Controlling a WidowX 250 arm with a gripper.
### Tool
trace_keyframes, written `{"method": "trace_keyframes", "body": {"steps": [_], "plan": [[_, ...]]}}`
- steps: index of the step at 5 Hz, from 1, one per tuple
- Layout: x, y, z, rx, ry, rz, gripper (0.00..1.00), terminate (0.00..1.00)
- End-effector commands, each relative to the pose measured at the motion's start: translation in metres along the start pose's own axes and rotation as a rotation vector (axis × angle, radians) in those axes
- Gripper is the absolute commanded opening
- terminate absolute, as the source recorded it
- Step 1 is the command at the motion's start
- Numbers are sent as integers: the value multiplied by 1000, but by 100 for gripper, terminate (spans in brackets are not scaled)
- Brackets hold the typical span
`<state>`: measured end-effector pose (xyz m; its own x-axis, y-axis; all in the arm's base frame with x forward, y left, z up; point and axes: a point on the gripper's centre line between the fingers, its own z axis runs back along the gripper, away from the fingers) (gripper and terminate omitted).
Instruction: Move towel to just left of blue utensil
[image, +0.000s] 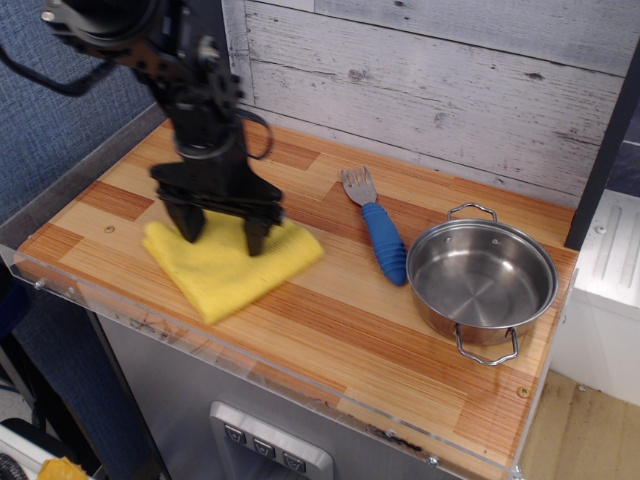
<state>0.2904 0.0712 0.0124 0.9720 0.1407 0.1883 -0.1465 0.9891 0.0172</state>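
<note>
Blur hides our hand (222, 228); fingers spread wide on soft yellow towel (232, 268), ribbed blue fork (377, 228) rightward.

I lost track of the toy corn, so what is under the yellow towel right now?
Only the wooden table shows around the towel, which lies flat. The tool stands on it with fingers spread. Whatever the cloth covers cannot be seen.
</note>
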Motion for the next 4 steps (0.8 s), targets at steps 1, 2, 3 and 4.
{"method": "trace_keyframes", "body": {"steps": [1,2,3,4], "plan": [[-4,-37,22,-31,-47,-94,100,0],[-13,-51,23,-42,-39,-137,100,0],[-16,-62,25,-37,-56,-174,100,0],[-19,-65,27,-33,-53,-184,100,0]]}}
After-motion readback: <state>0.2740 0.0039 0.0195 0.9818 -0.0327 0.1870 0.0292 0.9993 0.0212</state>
